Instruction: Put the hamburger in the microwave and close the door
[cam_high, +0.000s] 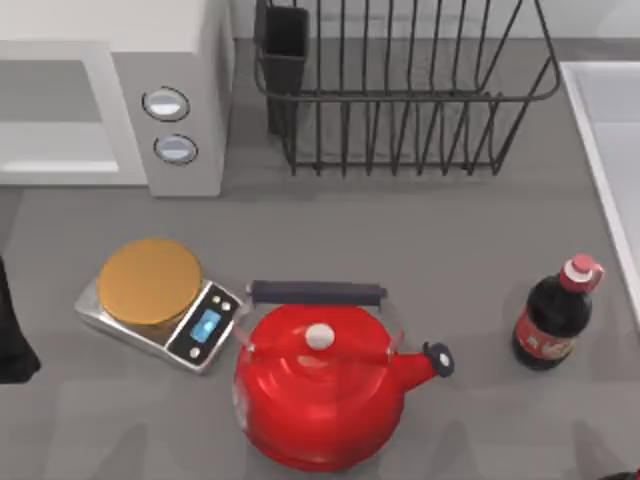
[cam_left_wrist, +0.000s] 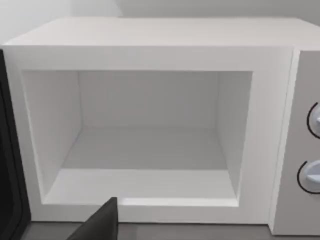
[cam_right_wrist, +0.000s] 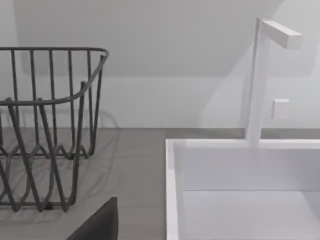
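The white microwave (cam_high: 170, 100) stands at the table's back left, its two round knobs facing the front. In the left wrist view its cavity (cam_left_wrist: 145, 145) is open and holds nothing. A dark upright panel (cam_left_wrist: 9, 165) stands at the cavity's side; I cannot tell whether it is the door. The hamburger is out of view. My left arm (cam_high: 12, 340) sits at the table's left edge in front of the microwave, and a dark part of my left gripper (cam_left_wrist: 100, 222) shows close to the cavity's sill. My right gripper (cam_right_wrist: 100, 222) is at the front right, facing the sink.
A red kettle (cam_high: 320, 385) stands front centre. Left of it is a scale (cam_high: 160, 300) with an orange-tan disc. A dark wire dish rack (cam_high: 400, 90) fills the back middle, a cola bottle (cam_high: 555, 320) stands at the right, and a white sink (cam_right_wrist: 245, 190) lines the right edge.
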